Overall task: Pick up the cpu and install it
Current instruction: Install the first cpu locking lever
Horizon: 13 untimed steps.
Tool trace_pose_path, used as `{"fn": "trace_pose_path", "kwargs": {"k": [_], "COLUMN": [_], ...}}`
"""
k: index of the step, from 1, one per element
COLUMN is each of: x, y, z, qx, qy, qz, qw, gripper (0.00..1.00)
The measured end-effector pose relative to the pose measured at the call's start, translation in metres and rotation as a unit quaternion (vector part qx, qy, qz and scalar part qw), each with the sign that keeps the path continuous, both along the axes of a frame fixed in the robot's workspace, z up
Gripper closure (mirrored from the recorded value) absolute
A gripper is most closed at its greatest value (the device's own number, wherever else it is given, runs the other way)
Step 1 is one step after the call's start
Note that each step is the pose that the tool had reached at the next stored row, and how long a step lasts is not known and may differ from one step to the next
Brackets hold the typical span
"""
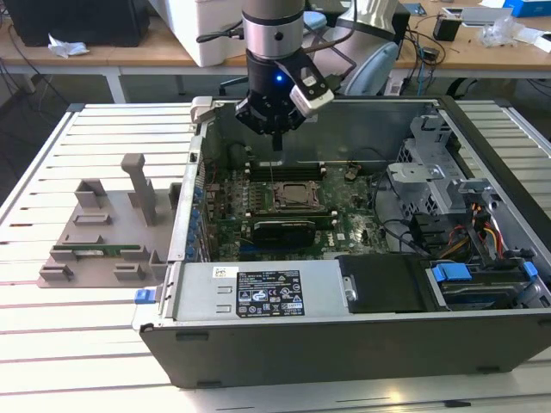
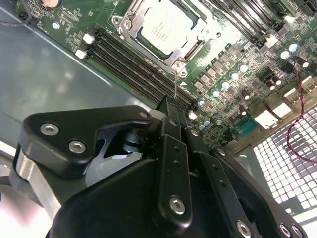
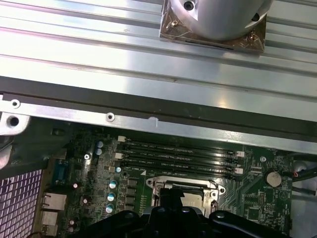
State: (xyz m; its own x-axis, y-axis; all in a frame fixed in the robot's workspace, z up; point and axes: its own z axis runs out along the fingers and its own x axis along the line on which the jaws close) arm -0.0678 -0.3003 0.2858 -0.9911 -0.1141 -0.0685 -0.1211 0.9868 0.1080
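Note:
The cpu point(image 2: 162, 27), a flat square chip with a shiny silver top, lies inside the black socket frame point(image 2: 185, 49) on the green motherboard. In the exterior view the cpu point(image 1: 297, 196) sits mid-board inside the open computer case point(image 1: 344, 344). My gripper point(image 1: 275, 136) hangs above the board, just behind the socket and over the memory slots point(image 2: 133, 62). In the second wrist view the gripper point(image 2: 176, 106) is shut, with a thin metal lever standing up from the socket's corner. It holds no chip. The first wrist view shows the gripper point(image 3: 173, 198) over the socket.
A grey fixture point(image 1: 103, 232) holding a narrow green memory stick point(image 1: 95, 251) stands on the slatted table at the exterior view's left. The case walls, the power supply point(image 1: 258, 292) in front and the drive cage with cables point(image 1: 465, 224) at the right hem in the board.

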Motion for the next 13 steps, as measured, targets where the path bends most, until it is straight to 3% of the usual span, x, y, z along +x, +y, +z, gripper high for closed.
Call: {"fn": "trace_pose_path", "kwargs": {"k": [5,11,13], "x": [-0.001,-0.022,-0.027], "y": [0.0091,0.0102,0.0102], "z": [-0.0007,-0.0028,-0.0061], "qx": [0.0000,-0.0003,-0.0090], "qy": [0.0001,0.0000,0.0000], "qz": [0.000,0.000,0.000], "qw": [1.0000,1.0000,1.0000], "gripper": [0.89,0.89,0.89]}}
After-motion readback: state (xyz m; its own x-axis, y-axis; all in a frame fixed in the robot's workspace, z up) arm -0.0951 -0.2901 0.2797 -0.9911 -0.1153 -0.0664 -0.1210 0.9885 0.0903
